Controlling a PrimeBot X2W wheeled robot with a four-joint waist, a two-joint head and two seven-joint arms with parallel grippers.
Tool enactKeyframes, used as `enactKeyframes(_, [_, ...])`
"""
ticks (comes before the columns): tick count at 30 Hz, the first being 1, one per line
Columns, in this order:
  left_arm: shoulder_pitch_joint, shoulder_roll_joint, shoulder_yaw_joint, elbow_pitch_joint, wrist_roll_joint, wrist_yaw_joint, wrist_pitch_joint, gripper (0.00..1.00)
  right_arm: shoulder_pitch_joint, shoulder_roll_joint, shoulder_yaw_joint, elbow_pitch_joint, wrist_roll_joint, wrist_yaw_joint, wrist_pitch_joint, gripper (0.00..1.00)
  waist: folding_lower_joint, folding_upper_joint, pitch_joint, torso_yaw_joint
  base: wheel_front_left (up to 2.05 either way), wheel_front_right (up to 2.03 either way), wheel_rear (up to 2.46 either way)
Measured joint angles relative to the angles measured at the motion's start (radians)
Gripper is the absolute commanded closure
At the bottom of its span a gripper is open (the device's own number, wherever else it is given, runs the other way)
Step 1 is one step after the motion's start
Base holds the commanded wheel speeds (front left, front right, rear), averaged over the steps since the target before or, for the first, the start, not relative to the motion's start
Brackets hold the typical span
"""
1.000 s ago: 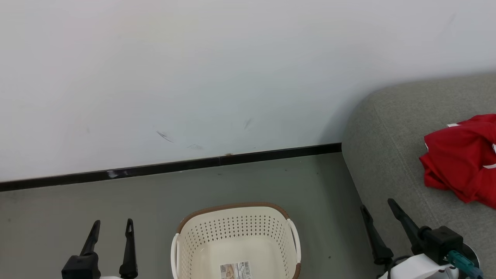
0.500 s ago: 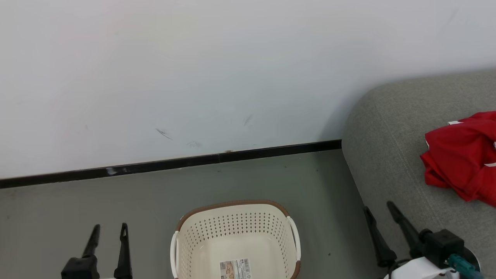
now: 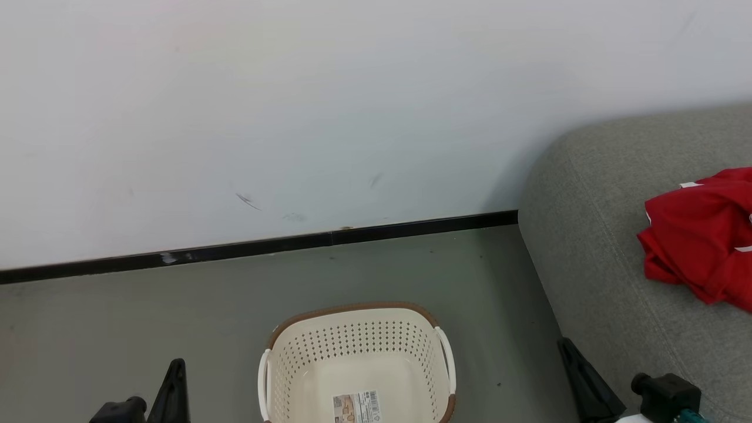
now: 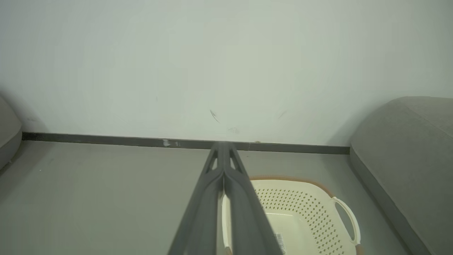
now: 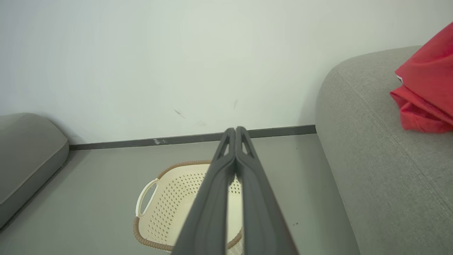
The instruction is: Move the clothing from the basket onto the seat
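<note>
Crumpled red clothing (image 3: 699,235) with white stripes lies on the grey sofa seat (image 3: 587,247) at the right; the right wrist view has the clothing (image 5: 428,85) on the seat (image 5: 371,166) too. The cream basket (image 3: 352,341) stands on the floor at bottom centre, its inside bare except for a label (image 3: 356,407). My left gripper (image 3: 176,367) is shut and empty, low at the basket's left, fingertips together in its wrist view (image 4: 223,145). My right gripper (image 3: 567,348) is shut and empty between basket and sofa, its closed tips (image 5: 235,131) by the sofa's edge.
A white wall with a black skirting board (image 3: 264,249) runs behind the basket. Grey floor (image 3: 147,317) spreads left of the basket. Another grey cushion (image 5: 28,156) lies at the far left by the wall. The sofa's rounded corner (image 4: 403,148) stands close to the basket's right handle (image 4: 348,216).
Both grippers have closed from open and dropped toward the bottom edge of the head view. The picture shifted slightly as the camera moved. The clothing and basket stayed put.
</note>
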Motion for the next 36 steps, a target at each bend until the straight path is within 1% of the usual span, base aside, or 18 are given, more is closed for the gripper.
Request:
enactKeyframes(5, [0.000, -0.007, 0.014, -0.001, -0.088, -0.017, 0.019, 1.00, 0.001, 0.000, 0.004, -0.008, 0.094, 0.000, 0.000, 1.00, 0.0001, 0.0000, 0.002, 0.002, 0.00, 0.00, 0.00])
enactKeyframes(9, [0.000, -0.011, 0.026, -0.002, -0.132, -0.030, 0.032, 1.00, -0.001, 0.000, -0.006, -0.007, 0.186, 0.000, 0.011, 1.00, 0.0008, 0.0000, 0.004, 0.005, 0.00, 0.00, 0.00])
enactKeyframes(14, [-0.001, -0.017, 0.044, -0.003, -0.190, -0.053, 0.053, 1.00, -0.002, 0.000, -0.025, -0.002, 0.279, 0.000, 0.030, 1.00, 0.0042, 0.0000, 0.003, 0.007, 0.00, 0.00, 0.00])
enactKeyframes(23, [-0.004, -0.033, 0.071, -0.002, -0.302, -0.084, 0.087, 1.00, -0.010, -0.012, -0.034, 0.012, 0.432, 0.000, 0.057, 1.00, 0.0127, 0.0000, -0.001, 0.011, 0.00, 0.00, 0.00])
enactKeyframes(24, [-0.004, -0.033, 0.071, -0.002, -0.302, -0.084, 0.087, 1.00, -0.010, -0.012, -0.034, 0.012, 0.432, 0.000, 0.057, 1.00, 0.0127, 0.0000, -0.001, 0.011, 0.00, 0.00, 0.00])
enactKeyframes(29, [-0.004, -0.039, 0.088, -0.002, -0.364, -0.106, 0.102, 1.00, -0.028, -0.019, -0.037, 0.022, 0.517, 0.000, 0.075, 1.00, 0.0161, 0.0000, -0.004, 0.013, 0.00, 0.00, 0.00])
enactKeyframes(33, [-0.007, -0.043, 0.100, 0.000, -0.416, -0.123, 0.116, 1.00, -0.029, -0.028, -0.041, 0.031, 0.586, 0.000, 0.090, 1.00, 0.0173, 0.0000, -0.006, 0.014, 0.00, 0.00, 0.00])
enactKeyframes(36, [-0.008, -0.046, 0.110, 0.001, -0.454, -0.133, 0.126, 1.00, -0.038, -0.031, -0.044, 0.038, 0.637, 0.000, 0.097, 1.00, 0.0173, 0.0000, -0.006, 0.015, 0.00, 0.00, 0.00])
